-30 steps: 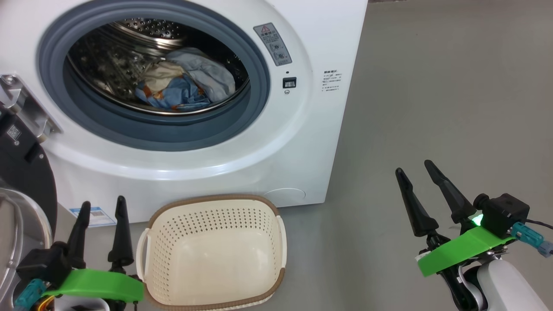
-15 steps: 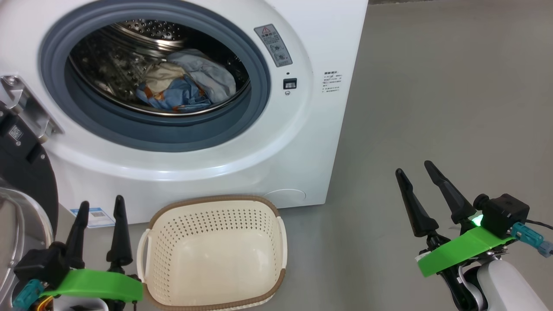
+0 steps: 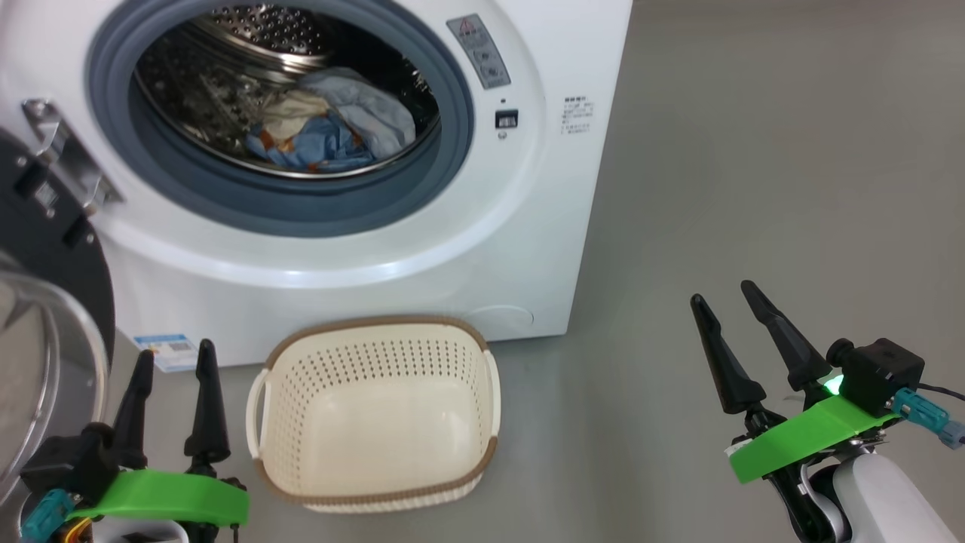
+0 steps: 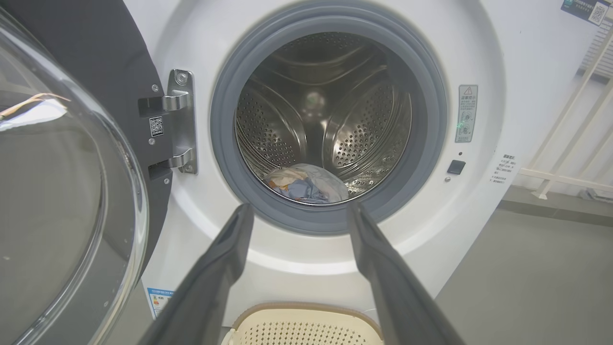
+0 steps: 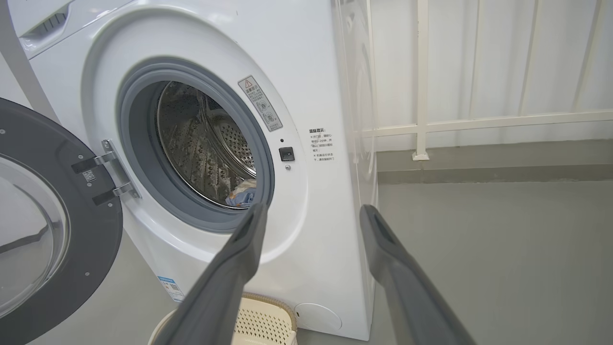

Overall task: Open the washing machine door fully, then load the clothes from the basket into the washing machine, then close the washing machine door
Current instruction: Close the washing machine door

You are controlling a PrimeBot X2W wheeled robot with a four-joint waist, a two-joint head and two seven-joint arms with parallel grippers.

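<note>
The white washing machine [image 3: 482, 226] [image 4: 479, 57] [image 5: 311, 62] stands with its round black door [image 3: 45, 249] [image 4: 72, 167] [image 5: 43, 230] swung wide to the left on its hinge. Light blue and cream clothes [image 3: 332, 128] [image 4: 306, 184] [image 5: 242, 197] lie at the bottom of the steel drum. On the floor before the machine sits the cream basket [image 3: 377, 354] [image 4: 306, 326] [image 5: 266, 321], with nothing in it. My left gripper [image 3: 175, 362] [image 4: 299, 211] is open, low at the basket's left. My right gripper [image 3: 722, 292] [image 5: 311, 211] is open over bare floor to the right.
Grey floor [image 3: 791, 151] spreads right of the machine. A white railing [image 5: 421, 124] runs behind it on the right. The open door's glass bowl [image 3: 38, 362] bulges close beside my left gripper.
The head view has shifted, so machine and basket sit a little higher in it. Both grippers keep their places and stay open.
</note>
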